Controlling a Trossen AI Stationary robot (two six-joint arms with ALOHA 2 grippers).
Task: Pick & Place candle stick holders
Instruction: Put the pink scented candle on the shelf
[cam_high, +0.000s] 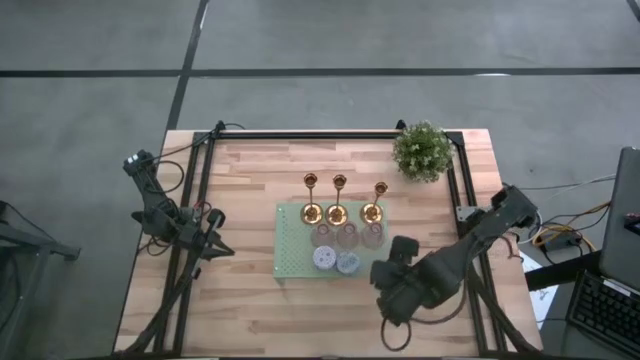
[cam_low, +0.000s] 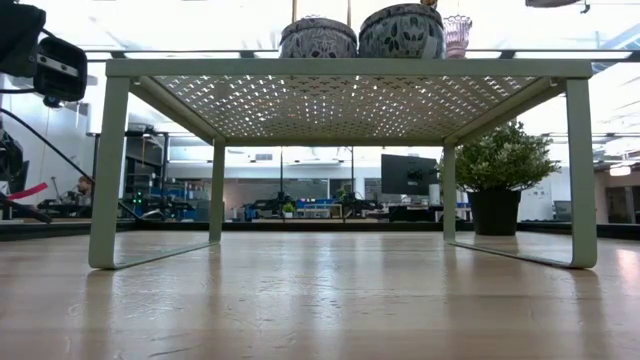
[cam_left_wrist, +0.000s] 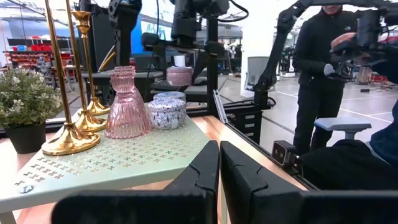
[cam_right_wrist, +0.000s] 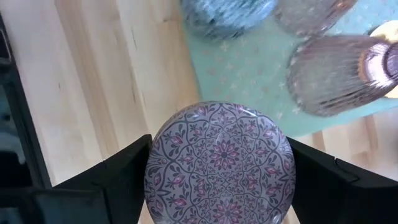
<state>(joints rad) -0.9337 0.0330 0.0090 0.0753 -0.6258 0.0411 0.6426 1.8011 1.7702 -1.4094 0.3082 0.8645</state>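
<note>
Pale wooden tabletop (cam_high: 250, 310) on a grey floor, black rails down both sides, workshop room behind with a person in dark clothes (cam_left_wrist: 320, 56) standing past the right side. Pale green perforated shelf (cam_high: 292, 262) at mid-table, raised on legs. Potted plant (cam_high: 422, 150) at the back right corner. Along the shelf's back edge, three gold candle stick holders (cam_high: 339, 200) in a row, upright; just in front of them three ribbed pink glass holders (cam_left_wrist: 127, 106); nearer the front, two patterned round tins (cam_high: 336, 260) side by side. Right pincer (cam_right_wrist: 217, 174) beyond the shelf's front right corner, over bare wood, jaws spread wide and clamped on a third patterned tin (cam_right_wrist: 219, 163), seen lid-on between the fingers. Left pincer (cam_left_wrist: 219, 177) parked at the table's left side, level with the shelf, fingers pressed together, empty.

Carrying step, by the look of it: tin gripped and near the shelf. Next move likely calls for a slide over the free green patch beside the other tins, clear of the pink glass, then lowering before release.
</note>
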